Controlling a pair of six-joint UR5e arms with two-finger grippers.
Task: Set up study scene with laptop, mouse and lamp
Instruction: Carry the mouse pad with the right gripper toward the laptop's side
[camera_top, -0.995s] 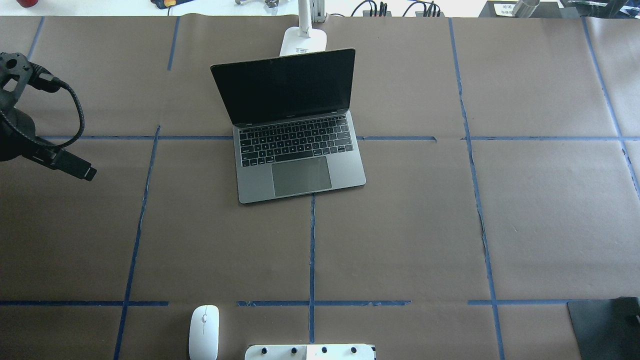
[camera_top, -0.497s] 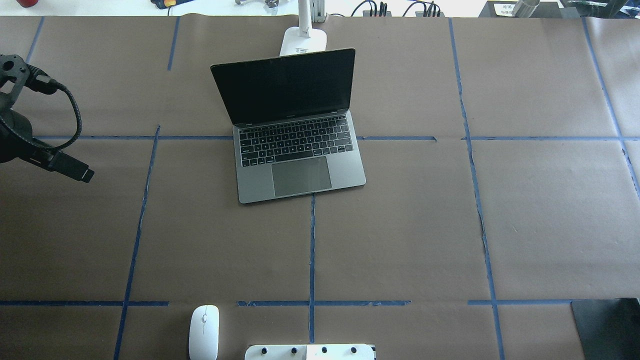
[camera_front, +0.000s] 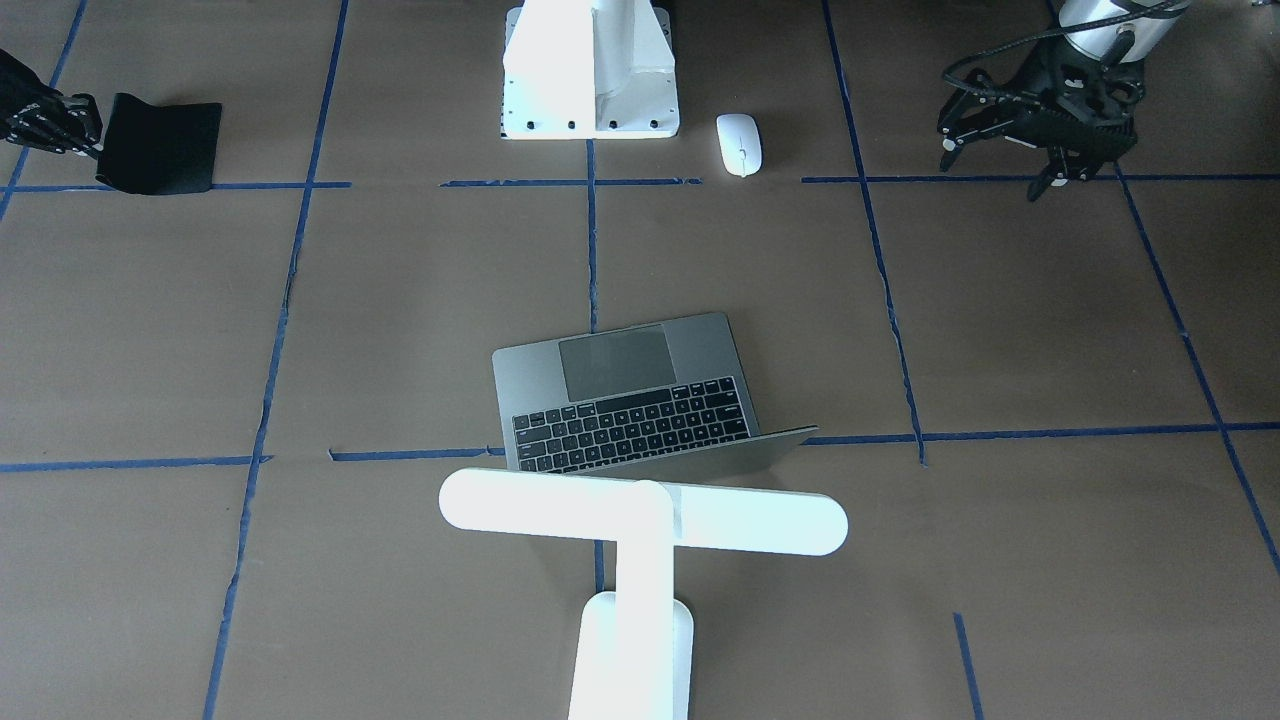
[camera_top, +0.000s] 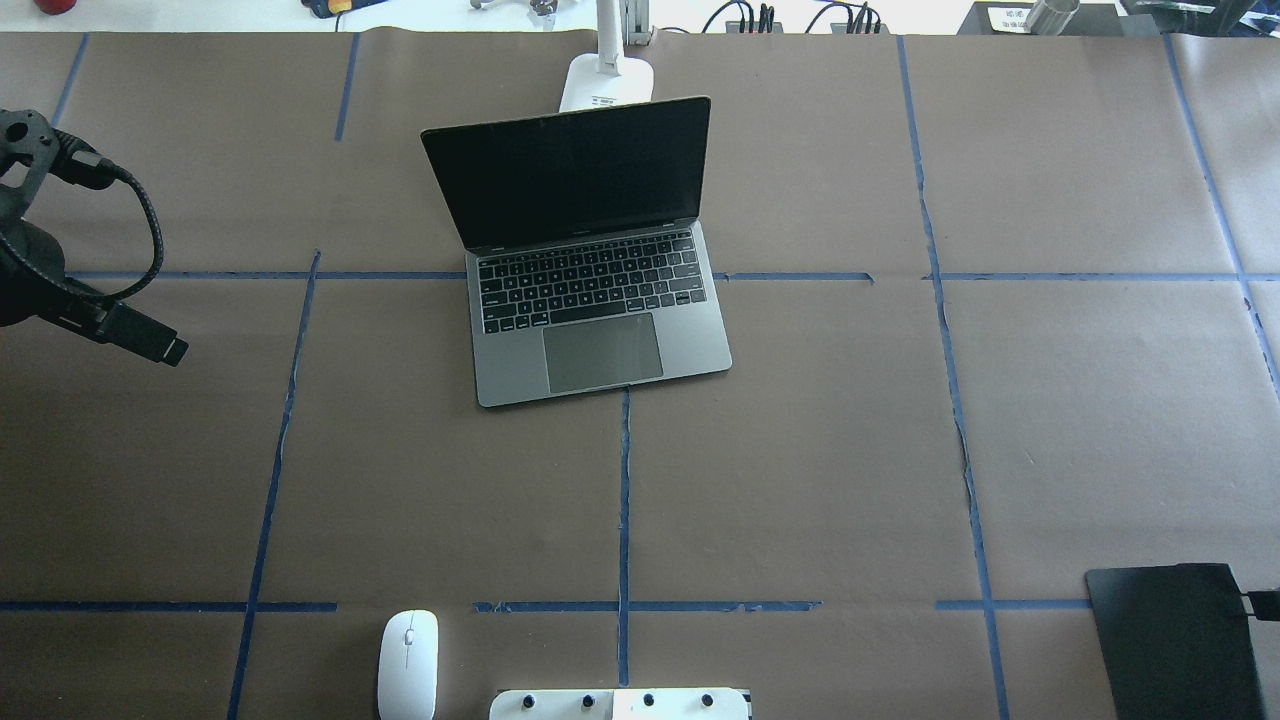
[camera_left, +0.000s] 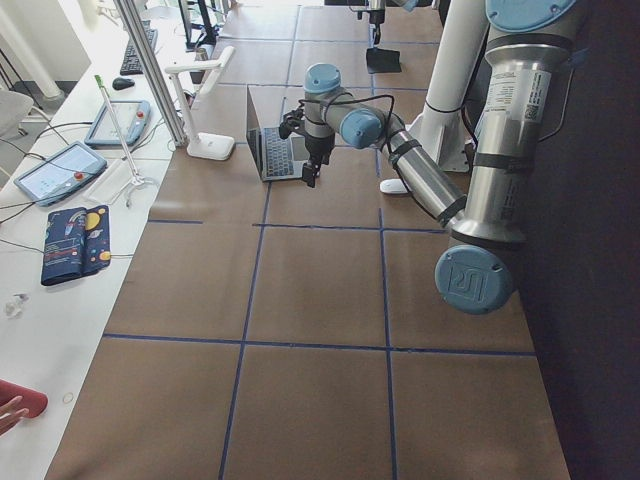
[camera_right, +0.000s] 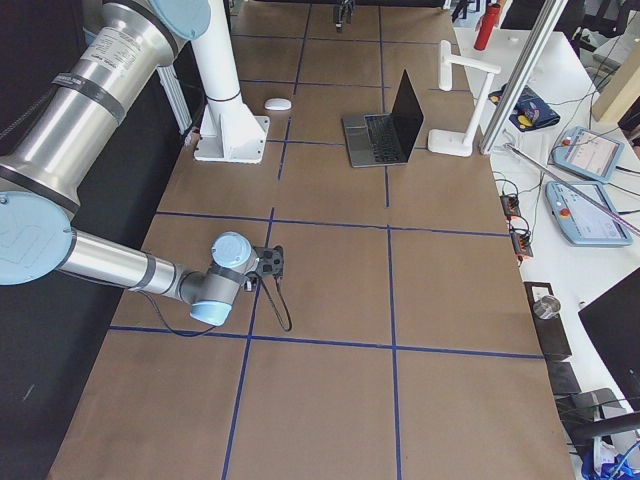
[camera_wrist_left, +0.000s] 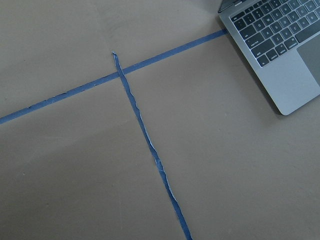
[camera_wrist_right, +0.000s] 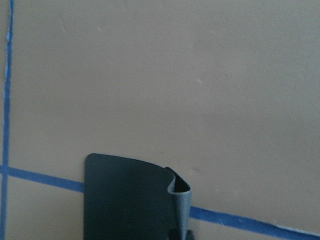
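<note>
laptop (camera_top: 598, 300): grey body, black keys, black screen, darker grey trackpad
mouse (camera_top: 407, 663): white, thin dark line
lamp (camera_front: 640, 520): bright white
mat (camera_top: 1170, 640): plain black
bench (camera_top: 800, 450): brown paper, grid of blue tape lines
mounting block (camera_front: 590, 70): white, dark bolt holes

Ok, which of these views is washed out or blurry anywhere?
Front-facing view: the lamp is blown out to flat white, no surface detail. Overhead view: the strip beyond the table is overexposed; the laptop screen is dark, without glare. Right wrist view: soft overall, the black mat slightly blurred.
</note>
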